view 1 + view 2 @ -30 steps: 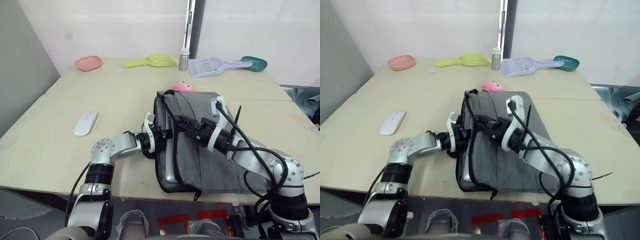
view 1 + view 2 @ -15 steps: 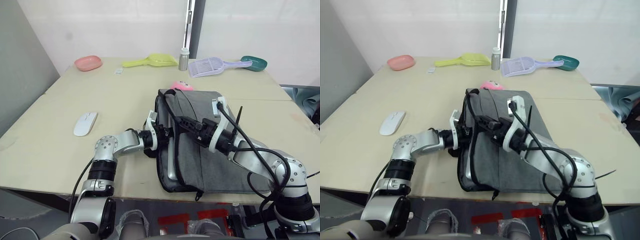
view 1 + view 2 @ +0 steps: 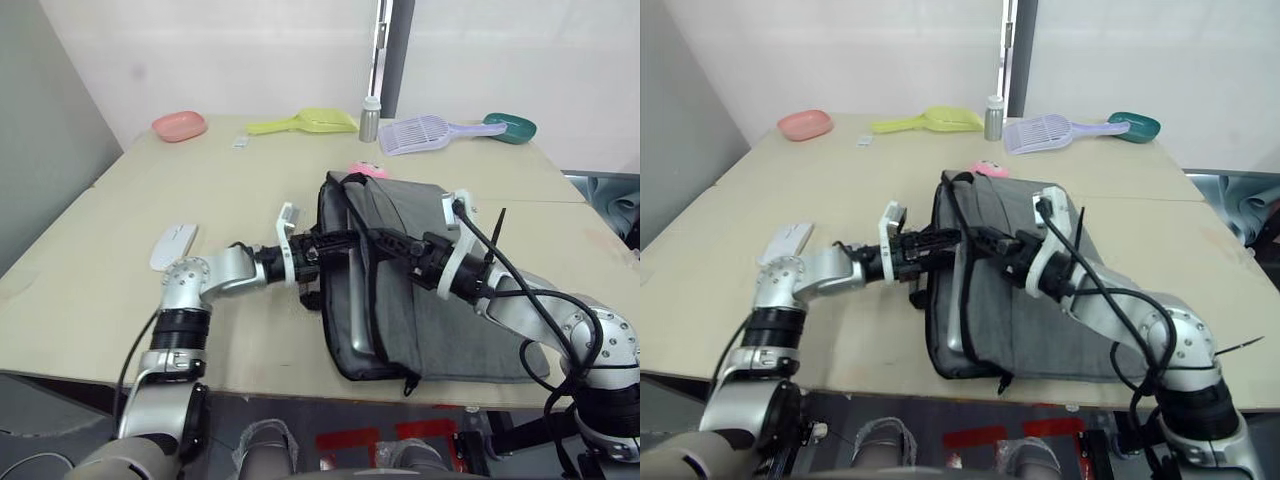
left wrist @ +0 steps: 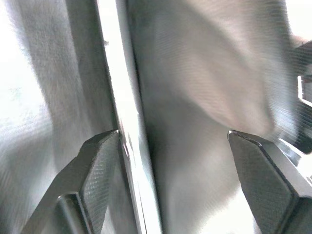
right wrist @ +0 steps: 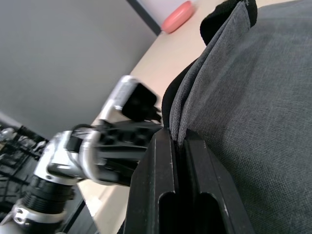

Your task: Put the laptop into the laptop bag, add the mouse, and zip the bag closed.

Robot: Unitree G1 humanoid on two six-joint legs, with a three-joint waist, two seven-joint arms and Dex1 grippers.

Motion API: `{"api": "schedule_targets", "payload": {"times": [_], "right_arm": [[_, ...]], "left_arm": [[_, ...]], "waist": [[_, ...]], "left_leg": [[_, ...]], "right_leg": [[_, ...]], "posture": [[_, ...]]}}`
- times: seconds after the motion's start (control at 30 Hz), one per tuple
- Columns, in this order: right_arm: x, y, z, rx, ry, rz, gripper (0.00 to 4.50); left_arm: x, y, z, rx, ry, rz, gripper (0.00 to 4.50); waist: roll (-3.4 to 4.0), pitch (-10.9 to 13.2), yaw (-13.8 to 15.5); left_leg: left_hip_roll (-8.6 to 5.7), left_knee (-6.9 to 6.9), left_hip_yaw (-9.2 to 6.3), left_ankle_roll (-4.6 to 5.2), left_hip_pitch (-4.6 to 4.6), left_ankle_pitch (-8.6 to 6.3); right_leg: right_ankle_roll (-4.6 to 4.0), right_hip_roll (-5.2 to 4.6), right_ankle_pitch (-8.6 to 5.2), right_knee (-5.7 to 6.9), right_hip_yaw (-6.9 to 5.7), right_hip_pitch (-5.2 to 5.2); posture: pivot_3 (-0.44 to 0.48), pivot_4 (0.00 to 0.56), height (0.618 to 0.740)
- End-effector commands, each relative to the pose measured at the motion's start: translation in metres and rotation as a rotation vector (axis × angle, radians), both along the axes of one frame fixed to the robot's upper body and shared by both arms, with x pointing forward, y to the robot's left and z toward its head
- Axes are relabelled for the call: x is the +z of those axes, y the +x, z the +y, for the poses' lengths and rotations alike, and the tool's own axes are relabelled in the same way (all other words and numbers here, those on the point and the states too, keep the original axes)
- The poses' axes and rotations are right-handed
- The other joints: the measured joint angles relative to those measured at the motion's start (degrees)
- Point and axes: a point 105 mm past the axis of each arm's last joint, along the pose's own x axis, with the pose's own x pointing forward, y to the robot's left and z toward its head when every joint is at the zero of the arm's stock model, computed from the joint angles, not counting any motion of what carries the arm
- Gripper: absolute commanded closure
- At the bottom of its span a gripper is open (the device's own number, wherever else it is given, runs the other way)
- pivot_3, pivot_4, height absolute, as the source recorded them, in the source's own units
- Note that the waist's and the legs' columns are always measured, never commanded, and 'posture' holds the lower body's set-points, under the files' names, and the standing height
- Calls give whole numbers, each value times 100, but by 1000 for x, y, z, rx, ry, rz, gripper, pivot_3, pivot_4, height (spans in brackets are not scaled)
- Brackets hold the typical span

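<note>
Right gripper is clamped on the upper fabric flap of the laptop bag, holding it raised at the bag's open side. Left gripper has its fingers spread wide, reaching into that opening on either side of the laptop edge.

Beige table stands against a white wall, with a grey wall on the robot's left. The laptop bag lies flat near the front edge, with the laptop partly inside. The mouse rests on the table well to the left of the bag.

Along the far edge lie a pink dish, yellow scoop, small bottle, lilac scoop and green scoop.

Left wrist view shows the laptop's bright edge between grey fabric layers; right wrist view shows the pinched fabric.
</note>
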Motion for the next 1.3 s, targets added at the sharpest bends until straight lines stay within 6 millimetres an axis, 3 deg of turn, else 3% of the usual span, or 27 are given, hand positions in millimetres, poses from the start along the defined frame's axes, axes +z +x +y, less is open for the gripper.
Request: {"api": "schedule_targets", "payload": {"times": [0.03,0.2,0.37,0.57,0.8,1.03,1.3], "right_arm": [[13,5,-14,-36,22,-52,4500],[12,8,-21,-44,6,-57,4500],[11,13,-29,-58,-4,-60,4500],[0,15,-30,-54,-25,-28,4500],[-17,19,-22,-38,-55,22,4500],[-22,17,-15,-1,-55,34,4500],[-26,14,-13,18,-76,52,4500]], "left_arm": [[30,-8,2,-44,-35,-88,766],[37,-13,15,-44,19,-127,766],[46,-18,50,-8,82,-181,766],[49,-42,87,-37,208,-321,766],[68,-62,119,-68,175,-488,766],[64,-75,146,-105,272,-574,766],[53,-80,158,-109,295,-573,766]], "waist": [[0,0,-4],[0,-1,-6],[1,-1,-14],[1,-2,-18],[1,-2,-10],[0,-3,-22],[0,-4,-32]], "left_leg": [[0,1,0,0,0,0],[0,2,0,0,1,0],[0,4,1,0,3,0],[1,0,1,-1,3,0],[1,1,1,0,9,0],[1,-17,5,1,16,-1],[2,-22,8,1,19,-1]], "right_leg": [[0,0,0,2,0,0],[0,0,0,6,1,-1],[1,0,0,9,2,-1],[-3,0,-4,3,0,-1],[-64,-2,-38,10,0,2],[-73,-2,-44,5,0,2],[-83,-2,-50,7,-1,0]], "posture": [[0,150,740],[0,150,740],[0,150,740],[0,150,740],[0,150,740],[0,150,740],[0,150,740]]}}
